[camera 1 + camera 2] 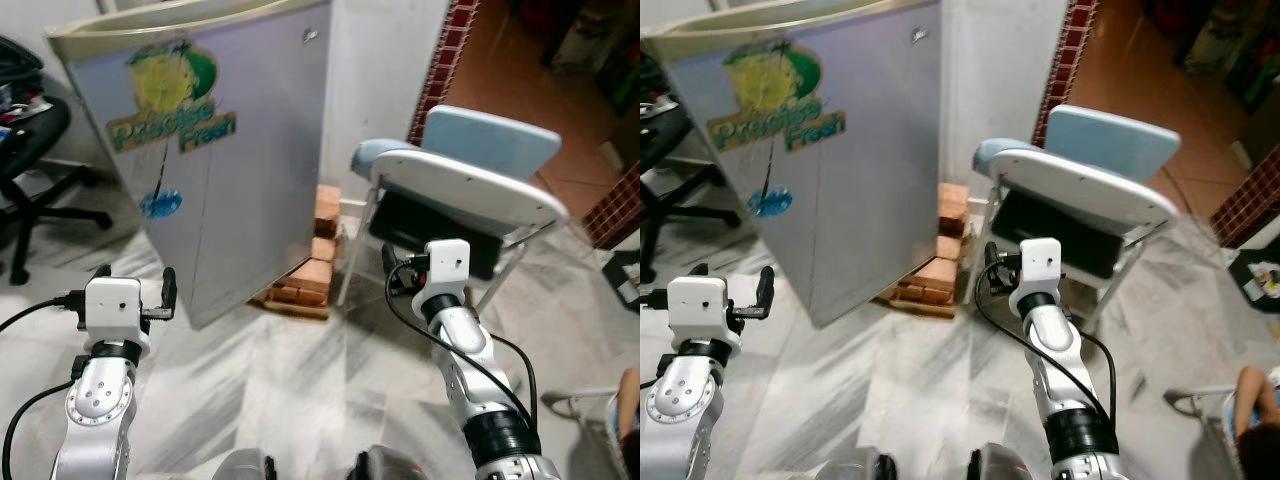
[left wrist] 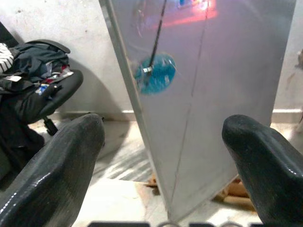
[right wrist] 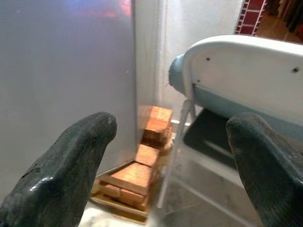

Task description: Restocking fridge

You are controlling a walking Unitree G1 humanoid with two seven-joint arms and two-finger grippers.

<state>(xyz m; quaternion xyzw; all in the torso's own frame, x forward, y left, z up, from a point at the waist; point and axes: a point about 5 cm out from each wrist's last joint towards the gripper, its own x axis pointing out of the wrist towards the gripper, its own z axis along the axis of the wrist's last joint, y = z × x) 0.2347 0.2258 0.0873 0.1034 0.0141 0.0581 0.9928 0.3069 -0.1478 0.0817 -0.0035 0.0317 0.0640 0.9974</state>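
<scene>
A grey fridge (image 1: 230, 170) with a yellow-green "Precise Fresh" sticker stands ahead on the left, its door closed. It rests on a low stack of bricks (image 1: 312, 262). My left gripper (image 1: 134, 278) is raised in front of the fridge's lower front corner, short of touching it. In the left wrist view its fingers (image 2: 52, 175) stand wide apart with nothing between them, facing the blue sticker (image 2: 154, 73). My right gripper (image 3: 165, 161) is open and empty, held up facing the gap between the fridge and a folding chair (image 1: 470, 185).
The white and light-blue folding chair stands on the right, with a black bag (image 1: 440, 235) under it. A black office chair (image 1: 35, 150) piled with clothes stands at far left. A person's leg (image 1: 1255, 400) shows at bottom right. The floor is grey marble.
</scene>
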